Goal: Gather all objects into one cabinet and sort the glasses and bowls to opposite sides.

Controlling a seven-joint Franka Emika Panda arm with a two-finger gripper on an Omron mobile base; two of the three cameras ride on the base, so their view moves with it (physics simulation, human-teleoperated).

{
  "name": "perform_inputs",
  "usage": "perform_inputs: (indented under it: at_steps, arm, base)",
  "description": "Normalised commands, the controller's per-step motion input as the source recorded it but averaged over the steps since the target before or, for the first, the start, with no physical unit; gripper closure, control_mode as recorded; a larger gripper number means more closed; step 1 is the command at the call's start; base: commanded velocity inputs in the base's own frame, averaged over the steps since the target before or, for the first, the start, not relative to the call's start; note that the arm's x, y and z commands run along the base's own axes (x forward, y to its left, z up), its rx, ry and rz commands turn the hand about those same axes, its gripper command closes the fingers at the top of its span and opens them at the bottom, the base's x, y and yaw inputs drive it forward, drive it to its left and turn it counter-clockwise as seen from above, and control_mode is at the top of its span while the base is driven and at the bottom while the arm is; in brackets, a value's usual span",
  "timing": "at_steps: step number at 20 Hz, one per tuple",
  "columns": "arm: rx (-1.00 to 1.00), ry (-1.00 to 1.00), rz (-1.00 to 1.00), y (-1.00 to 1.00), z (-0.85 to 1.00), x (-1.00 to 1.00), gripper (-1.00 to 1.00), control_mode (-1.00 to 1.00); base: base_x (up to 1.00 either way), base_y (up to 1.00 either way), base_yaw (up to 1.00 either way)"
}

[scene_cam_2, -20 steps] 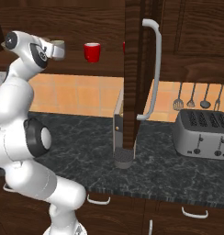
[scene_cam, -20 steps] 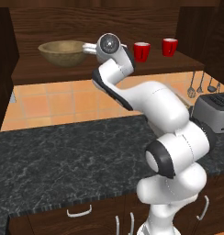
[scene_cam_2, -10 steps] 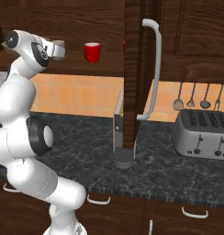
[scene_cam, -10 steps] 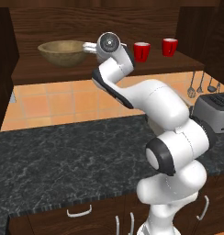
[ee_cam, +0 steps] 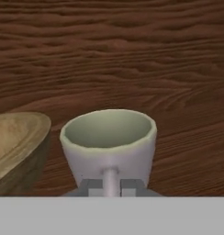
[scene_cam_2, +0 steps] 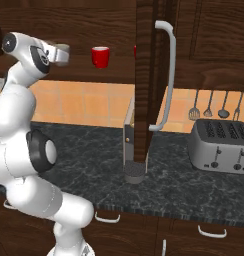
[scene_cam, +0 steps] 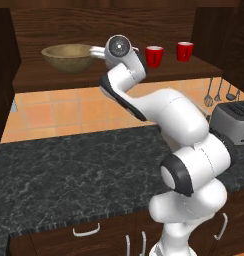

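Since the glasses need their own side, you've got the gripper [ee_cam: 111, 186] pinched shut on the grey cup [ee_cam: 109, 140], awkwardly right beside the tan bowl [scene_cam: 68, 56].

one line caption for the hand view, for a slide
Gripper shut on the handle of the pale grey cup beside the tan bowl.

Toaster and utensils by the tiled wall

A silver toaster [scene_cam_2: 219, 147] sits on the dark marble worktop [scene_cam: 69, 180]; utensils [scene_cam_2: 216, 105] hang above it.
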Motion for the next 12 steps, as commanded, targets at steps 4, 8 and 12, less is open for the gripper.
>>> perform_inputs:
  at_steps: [4,8,12]
  arm:
    - [0.00,0.00,0.00,0.00,0.00,-0.84,1.00,-1.00]
    - [0.00,0.00,0.00,0.00,0.00,-0.68,1.00,-1.00]
    - [0.00,0.03,0.00,0.00,0.00,-0.39,1.00,-1.00]
  base:
    - [0.00,0.00,0.00]
    - [0.00,0.00,0.00]
    - [0.00,0.00,0.00]
